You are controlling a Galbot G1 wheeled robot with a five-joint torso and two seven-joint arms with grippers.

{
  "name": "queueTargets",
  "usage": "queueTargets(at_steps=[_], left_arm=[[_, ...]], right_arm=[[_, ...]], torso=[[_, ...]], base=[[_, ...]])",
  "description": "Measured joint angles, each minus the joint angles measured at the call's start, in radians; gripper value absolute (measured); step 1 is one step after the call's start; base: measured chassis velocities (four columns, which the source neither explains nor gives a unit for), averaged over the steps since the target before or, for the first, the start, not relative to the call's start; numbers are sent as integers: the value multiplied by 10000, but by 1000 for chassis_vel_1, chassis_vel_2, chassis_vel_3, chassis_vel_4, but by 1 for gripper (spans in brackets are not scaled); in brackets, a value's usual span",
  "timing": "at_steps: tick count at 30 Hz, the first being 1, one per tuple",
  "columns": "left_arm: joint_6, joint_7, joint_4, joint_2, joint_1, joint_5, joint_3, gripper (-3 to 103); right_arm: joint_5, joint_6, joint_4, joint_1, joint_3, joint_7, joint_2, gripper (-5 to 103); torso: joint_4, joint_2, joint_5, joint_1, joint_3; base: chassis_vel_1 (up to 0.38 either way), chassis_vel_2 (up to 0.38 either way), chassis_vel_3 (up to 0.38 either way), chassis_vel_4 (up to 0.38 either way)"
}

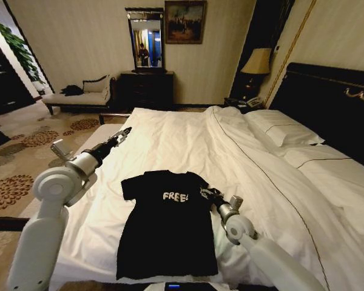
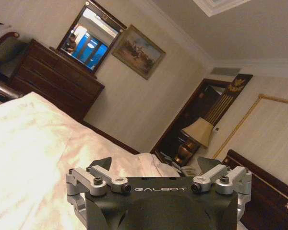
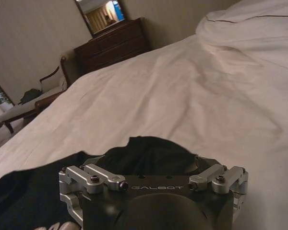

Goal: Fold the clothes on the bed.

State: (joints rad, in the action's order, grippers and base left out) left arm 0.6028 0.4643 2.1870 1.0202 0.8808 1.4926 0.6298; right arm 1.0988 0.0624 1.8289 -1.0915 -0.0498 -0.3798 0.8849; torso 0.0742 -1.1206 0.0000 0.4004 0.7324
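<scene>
The clothes, a black T-shirt (image 1: 167,236) with white "FREE!" lettering, lie flat and face up on the near part of the bed (image 1: 188,139). My right gripper (image 1: 204,193) is low at the shirt's right sleeve. In the right wrist view that gripper (image 3: 149,158) stands open, with the black sleeve (image 3: 149,146) bunched between its dark fingers and more of the T-shirt (image 3: 33,191) to one side. My left gripper (image 1: 126,131) hangs in the air above the duvet, beyond the shirt's left shoulder. It is open (image 2: 156,165) with nothing in it.
White pillows (image 1: 285,130) lean against the dark headboard (image 1: 327,103) on the right. A dresser (image 1: 147,88) with a mirror, a chaise longue (image 1: 79,97) and a bedside lamp (image 1: 258,63) stand at the far wall. Patterned carpet (image 1: 18,151) lies left of the bed.
</scene>
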Motion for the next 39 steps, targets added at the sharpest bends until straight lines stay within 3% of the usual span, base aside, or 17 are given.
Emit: queueTargets(at_steps=[5,12,19,39], left_arm=[[2,-68,-86,-40,-52,-35,-74,100],[3,-132,-194,-29,-118,-107,-152,100],[2,-138,-207,-46,-141,-118,-174,100],[-7,-140,-73,-65,-24,-165,-128,100]], right_arm=[[800,-289,-269,136,-187,575,-171,100],[1250,213,-534,-114,-243,1641,-345,100],[518,79,-829,-124,-84,1642,-204,100],[747,-214,-1190,-3,-388,1408,-186,100]], torso=[[0,0,1,1,0],[1,0,-2,1,0],[1,0,1,0,0],[1,-1,0,0,0]], base=[[0,0,0,0],[0,0,0,0],[0,0,0,0],[0,0,0,0]])
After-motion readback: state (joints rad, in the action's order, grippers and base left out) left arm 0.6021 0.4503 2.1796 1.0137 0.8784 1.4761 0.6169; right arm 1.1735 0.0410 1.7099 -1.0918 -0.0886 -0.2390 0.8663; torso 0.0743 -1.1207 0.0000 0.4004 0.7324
